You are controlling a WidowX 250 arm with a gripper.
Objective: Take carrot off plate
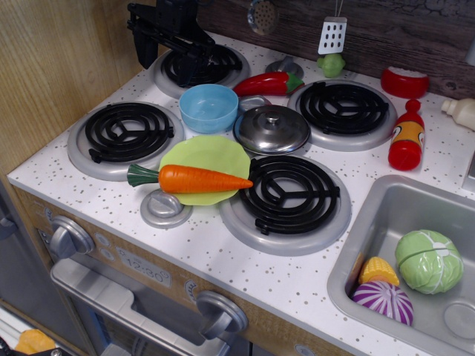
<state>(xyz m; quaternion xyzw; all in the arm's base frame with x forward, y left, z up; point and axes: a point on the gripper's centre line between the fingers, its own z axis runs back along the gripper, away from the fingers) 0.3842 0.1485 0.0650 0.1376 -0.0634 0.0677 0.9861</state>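
Observation:
The orange carrot (200,179) lies across the front of the light green plate (211,152), tip pointing right toward the front right burner. Its dark green stem end (141,176) hangs over the plate's left rim. The plate sits in the middle of the toy stove top, between the burners. My black gripper (167,55) hovers over the back left burner, well behind and to the left of the carrot. Its two fingers hang down apart with nothing between them.
A light blue bowl (209,106) and a steel lid (272,128) stand just behind the plate, with a red chili pepper (269,84) behind them. A red bottle (407,136) stands at right. The sink (371,222) holds toy vegetables. A wooden wall stands at left.

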